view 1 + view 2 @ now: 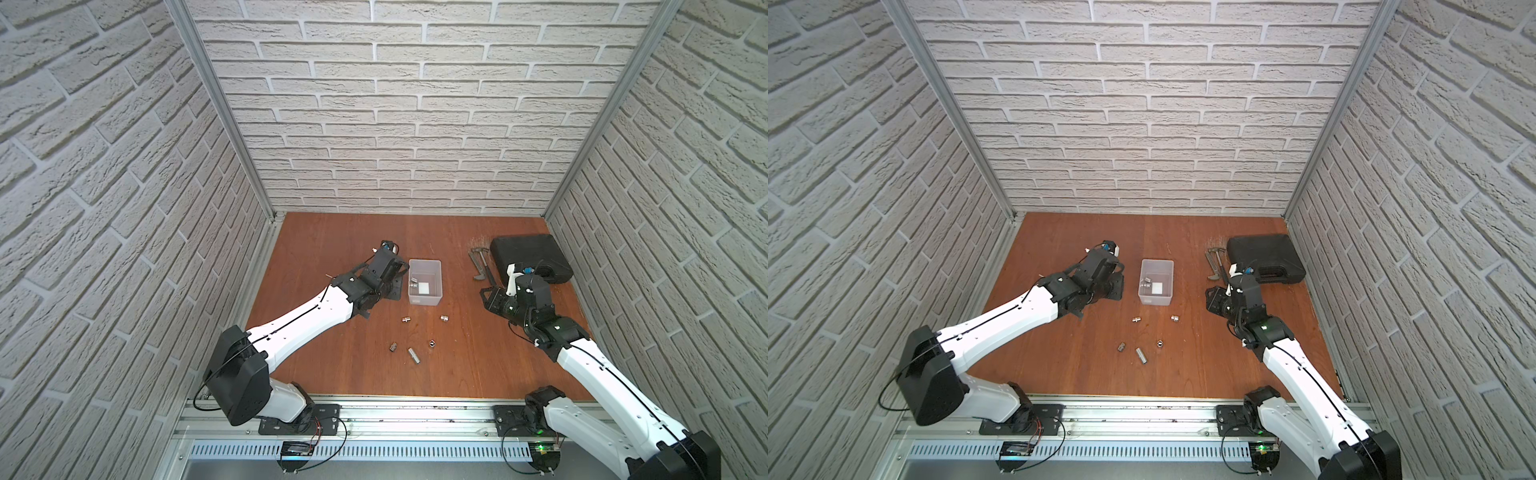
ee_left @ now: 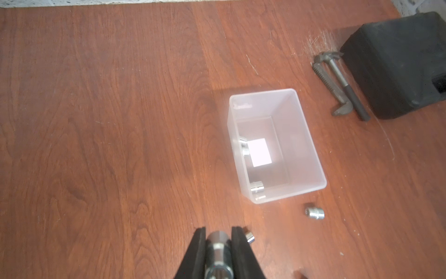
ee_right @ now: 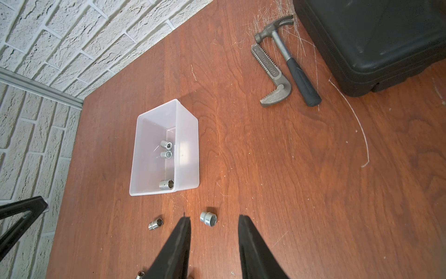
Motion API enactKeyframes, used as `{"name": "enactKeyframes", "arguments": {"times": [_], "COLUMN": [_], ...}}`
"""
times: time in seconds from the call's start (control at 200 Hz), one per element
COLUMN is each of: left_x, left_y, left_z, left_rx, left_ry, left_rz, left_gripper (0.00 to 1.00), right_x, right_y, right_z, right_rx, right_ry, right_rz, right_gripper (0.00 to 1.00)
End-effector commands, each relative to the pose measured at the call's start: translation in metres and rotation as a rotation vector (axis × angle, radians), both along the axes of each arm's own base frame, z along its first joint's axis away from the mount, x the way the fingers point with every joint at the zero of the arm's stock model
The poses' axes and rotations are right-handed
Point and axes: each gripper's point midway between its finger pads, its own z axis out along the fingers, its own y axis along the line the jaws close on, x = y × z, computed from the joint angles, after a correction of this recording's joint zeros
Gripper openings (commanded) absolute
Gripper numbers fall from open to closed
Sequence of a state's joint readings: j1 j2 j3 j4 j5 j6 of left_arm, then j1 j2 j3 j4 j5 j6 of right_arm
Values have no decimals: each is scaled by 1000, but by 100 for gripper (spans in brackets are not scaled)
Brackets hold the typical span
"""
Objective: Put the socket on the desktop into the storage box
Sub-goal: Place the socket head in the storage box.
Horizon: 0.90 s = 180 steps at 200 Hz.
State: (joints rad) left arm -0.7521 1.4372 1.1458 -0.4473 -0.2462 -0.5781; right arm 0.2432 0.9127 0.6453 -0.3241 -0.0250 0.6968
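Note:
In the left wrist view my left gripper [image 2: 218, 233] is shut on a steel socket [image 2: 218, 244], above the desktop [image 1: 332, 249] and left of the storage box [image 1: 424, 262]. The pale box holds three sockets [image 3: 166, 154]. Several more sockets [image 1: 405, 320] lie loose on the desktop in front of the box. My right gripper [image 3: 214, 219] is open with nothing in it. One socket [image 3: 208, 218] shows on the wood between its fingertips. In a top view this gripper [image 1: 488, 299] hangs right of the box.
A black case [image 1: 528, 257] sits at the back right. A hammer [image 3: 287, 58] and a toothed metal wrench part [image 3: 270, 72] lie beside it. Brick-patterned walls close the desktop on three sides.

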Motion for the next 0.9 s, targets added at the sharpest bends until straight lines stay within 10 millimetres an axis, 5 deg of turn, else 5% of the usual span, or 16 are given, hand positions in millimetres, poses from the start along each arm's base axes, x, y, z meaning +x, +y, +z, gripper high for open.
{"name": "enactKeyframes", "arguments": {"times": [0.0,0.35,0.655,0.895], "left_x": [13,40,67,77], "left_y": [-8,-31,-70,-98], "left_z": [9,10,13,-14], "left_rx": [-48,-119,-166,-204], "left_ry": [-15,8,26,95], "left_rz": [-3,-35,-118,-154], "left_gripper": [0,0,0,0], "right_x": [7,-2,-6,-9], "right_y": [2,1,7,5], "right_z": [3,-4,-24,-18], "right_rx": [24,29,59,34], "right_ry": [-29,-9,57,56], "right_rz": [3,19,32,38], "right_gripper": [38,39,38,38]}}
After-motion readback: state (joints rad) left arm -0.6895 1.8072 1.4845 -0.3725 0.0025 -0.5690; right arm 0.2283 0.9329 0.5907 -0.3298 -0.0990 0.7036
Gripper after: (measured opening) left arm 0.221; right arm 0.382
